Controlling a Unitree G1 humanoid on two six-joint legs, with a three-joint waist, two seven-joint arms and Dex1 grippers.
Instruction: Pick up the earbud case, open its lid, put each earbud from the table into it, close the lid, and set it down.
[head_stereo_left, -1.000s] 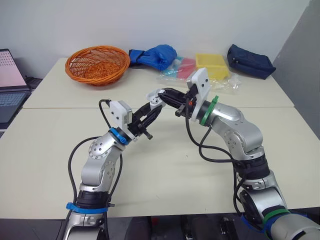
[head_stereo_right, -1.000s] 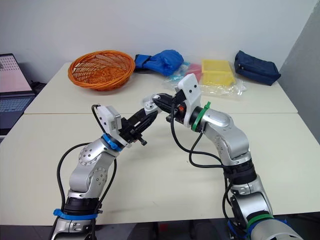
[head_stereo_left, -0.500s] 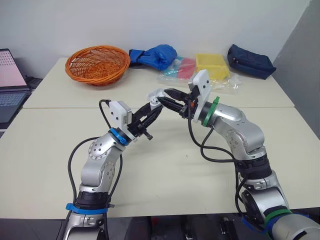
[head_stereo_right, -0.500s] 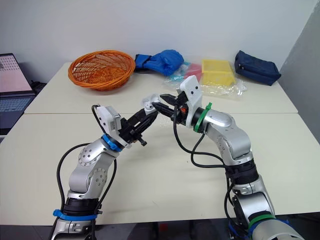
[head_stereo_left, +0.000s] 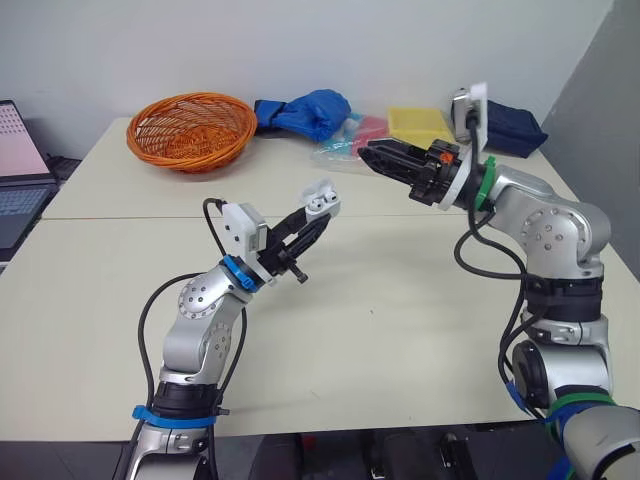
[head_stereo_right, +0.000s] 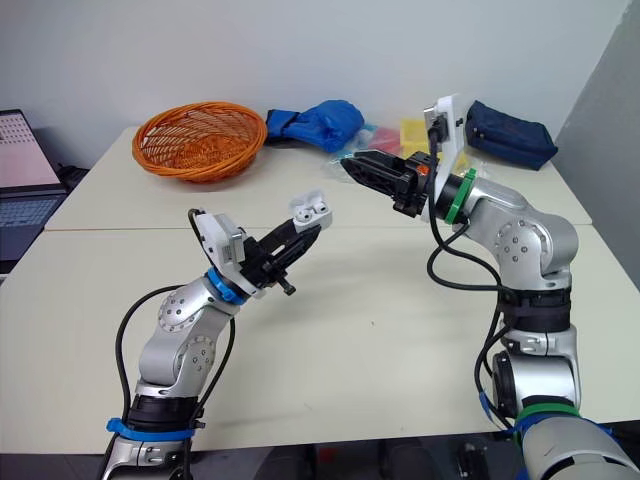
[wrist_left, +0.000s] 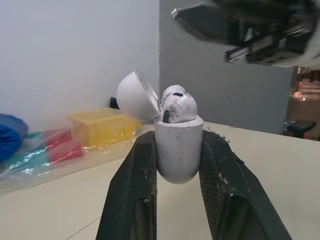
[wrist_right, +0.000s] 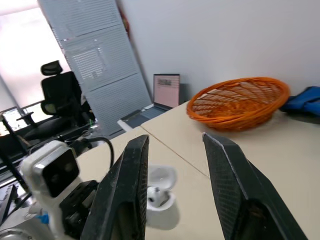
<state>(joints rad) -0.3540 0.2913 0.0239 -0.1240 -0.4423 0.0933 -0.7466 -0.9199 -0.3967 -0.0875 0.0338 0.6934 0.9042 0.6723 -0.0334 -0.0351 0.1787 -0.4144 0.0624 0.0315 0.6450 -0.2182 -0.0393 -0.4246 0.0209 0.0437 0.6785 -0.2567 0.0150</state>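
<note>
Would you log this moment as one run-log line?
left pincer: shut on earbud case | lid: open | earbud: seated | right pincer: open, apart

Open earbud case (head_stereo_left: 320, 200), clamped in left end effector (head_stereo_left: 316, 223)

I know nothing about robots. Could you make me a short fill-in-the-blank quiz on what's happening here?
1. The left gripper grips the white earbud case, whose lid is ____.
2. The right gripper hangs apart from the case, its fingers spread and holding ____.
3. The woven basket on the table's far side is coloured ____.
Missing words: open; nothing; orange.
</note>
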